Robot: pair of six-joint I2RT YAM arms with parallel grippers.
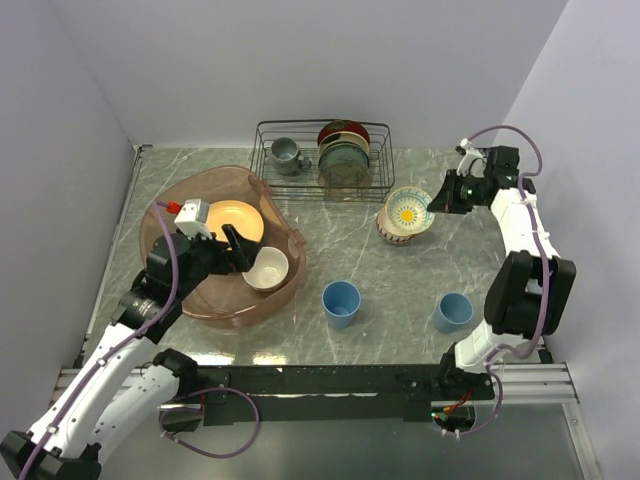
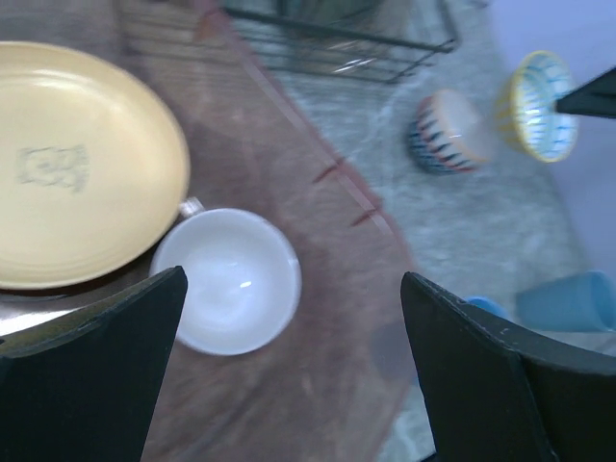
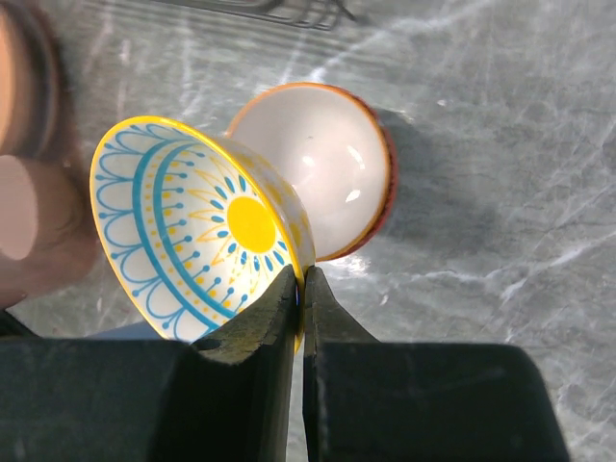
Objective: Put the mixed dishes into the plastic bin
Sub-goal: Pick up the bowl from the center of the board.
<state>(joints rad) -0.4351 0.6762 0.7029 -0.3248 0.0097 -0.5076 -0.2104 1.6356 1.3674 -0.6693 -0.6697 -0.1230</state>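
Nearest the arm bases, two blue cups [image 1: 341, 303] [image 1: 454, 311] stand apart on the table [image 1: 400, 265]. Left of them, the bin [image 1: 215, 176] holds a cream bowl [image 1: 266, 268] and yellow plate [image 1: 237, 220], with the left gripper [image 2: 294, 277] spread wide above them. Farther right, the right gripper [image 3: 300, 284] pinches a yellow bowl [image 3: 202, 231] by its rim, tilted over the red bowl [image 3: 332, 164]. Behind stands the rack [image 1: 322, 150].

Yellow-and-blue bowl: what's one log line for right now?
right end effector shut on yellow-and-blue bowl rim | left end effector open above cream bowl in plastic bin
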